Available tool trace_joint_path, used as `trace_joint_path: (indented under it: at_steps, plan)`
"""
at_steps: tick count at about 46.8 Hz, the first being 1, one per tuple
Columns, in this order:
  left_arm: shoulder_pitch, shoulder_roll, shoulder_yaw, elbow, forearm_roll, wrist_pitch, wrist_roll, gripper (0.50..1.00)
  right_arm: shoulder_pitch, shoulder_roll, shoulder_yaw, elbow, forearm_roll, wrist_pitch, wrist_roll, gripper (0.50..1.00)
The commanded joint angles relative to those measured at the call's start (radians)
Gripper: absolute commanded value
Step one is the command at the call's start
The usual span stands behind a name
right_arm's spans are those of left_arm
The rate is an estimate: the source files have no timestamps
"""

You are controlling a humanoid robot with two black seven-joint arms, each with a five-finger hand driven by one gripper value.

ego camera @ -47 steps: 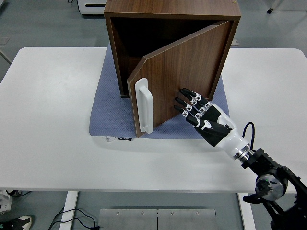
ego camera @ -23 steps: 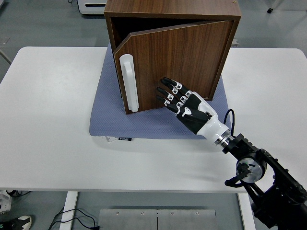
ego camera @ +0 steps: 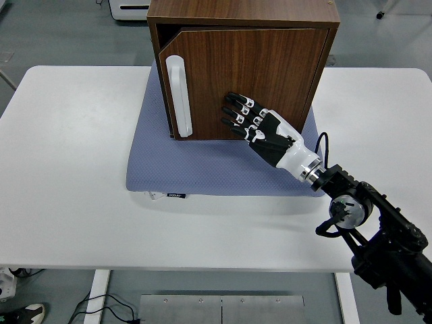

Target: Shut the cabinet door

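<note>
Across most of the view stretches the white table (ego camera: 74, 202), its near edge running along the bottom and its far edge behind the cabinet. On its middle, toward the far side, lies a blue-grey mat (ego camera: 202, 172), with a small dark tag at its near left edge. Standing on the far part of that mat is the brown wooden cabinet (ego camera: 243, 13), a box whose front faces the near side. Its door (ego camera: 270, 74) sits almost flush in the frame, hinged at the right, with only a thin dark gap showing along the top and down the left edge (so not quite shut all the way). A long white handle (ego camera: 179, 94) runs upright along the door's left side. From the right edge comes the black right arm (ego camera: 378, 229), reaching leftward and away over the table and the mat's right part. At its end is the right hand (ego camera: 260, 128), black and white, with its fingers (ego camera: 236, 111) stretched out flat and slightly spread, holding nothing; the fingertips lie against the lower middle of the door, just right of the handle and not touching it. Beyond the table's far edge, grey floor and part of a white object (ego camera: 128, 8) show at the top left.
</note>
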Motion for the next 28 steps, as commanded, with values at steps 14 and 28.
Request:
trace_joint_path:
  at_steps: [14, 28]
  plan:
    - [0.000, 0.000, 0.000, 0.000, 0.000, 0.000, -0.001, 1.000, 0.096, 0.000, 0.005, -0.072, 0.043, -0.025, 0.000, 1.000]
    - [0.000, 0.000, 0.000, 0.000, 0.000, 0.000, -0.001, 1.000, 0.149, 0.000, 0.064, -0.129, 0.074, -0.038, -0.002, 1.000]
